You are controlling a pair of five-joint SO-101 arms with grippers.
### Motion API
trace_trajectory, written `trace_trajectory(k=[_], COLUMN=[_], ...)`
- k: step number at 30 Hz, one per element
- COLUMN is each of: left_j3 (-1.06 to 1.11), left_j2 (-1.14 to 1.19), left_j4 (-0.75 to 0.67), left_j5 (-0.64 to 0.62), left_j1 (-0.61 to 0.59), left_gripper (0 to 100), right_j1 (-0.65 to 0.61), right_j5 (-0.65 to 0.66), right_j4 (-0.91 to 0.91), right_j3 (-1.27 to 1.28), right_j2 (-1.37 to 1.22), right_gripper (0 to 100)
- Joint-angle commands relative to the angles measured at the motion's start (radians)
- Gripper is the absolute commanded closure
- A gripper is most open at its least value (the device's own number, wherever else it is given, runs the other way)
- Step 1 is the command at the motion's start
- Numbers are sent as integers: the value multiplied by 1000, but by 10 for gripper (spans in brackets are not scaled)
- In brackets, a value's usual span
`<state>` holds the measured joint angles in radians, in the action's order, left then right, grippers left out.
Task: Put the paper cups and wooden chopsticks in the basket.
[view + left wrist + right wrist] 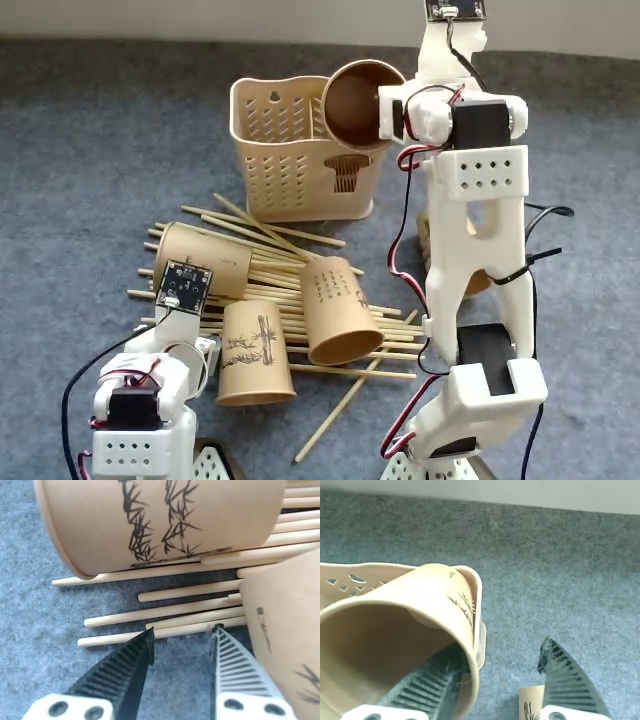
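The tan slotted basket [300, 150] stands at the back of the table. A paper cup [360, 105] lies tipped over its right corner, mouth toward the camera. My right gripper [502, 672] is open: one finger [430, 687] sits inside the cup [395, 630] mouth and the other is well clear of the wall, over the grey carpet. Three cups [205, 260] [255, 355] [338, 310] lie on a spread of wooden chopsticks [300, 275]. My left gripper [183, 632] is open low over the chopsticks [165, 612], between two cups [160, 520] [285, 635].
Another paper cup [428, 238] lies on the grey cloth beside the right arm's upright link, and its edge shows as a tan piece [532, 702] in the right wrist view. One loose chopstick [340, 410] points toward the front edge. Grey carpeted surface [100, 150] lies left of the basket.
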<state>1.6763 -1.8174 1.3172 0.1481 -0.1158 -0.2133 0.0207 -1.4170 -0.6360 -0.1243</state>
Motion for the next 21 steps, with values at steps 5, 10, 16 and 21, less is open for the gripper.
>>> trace_trajectory(k=[5,10,16,21], left_j3=[19,19,19,19], left_j2=[-5,-5,-5,-5], left_j4=[3,3,3,3], left_j5=[3,3,3,3], left_j1=[13,13,13,13], left_gripper=[811,811,811,811], right_j1=[-65,-65,-62,-64], right_j5=[0,-3,-6,-6], right_j4=[137,305,337,331], right_j3=[-48,-41,-41,-39], right_j2=[15,12,-18,-24], right_gripper=[774,774,774,774])
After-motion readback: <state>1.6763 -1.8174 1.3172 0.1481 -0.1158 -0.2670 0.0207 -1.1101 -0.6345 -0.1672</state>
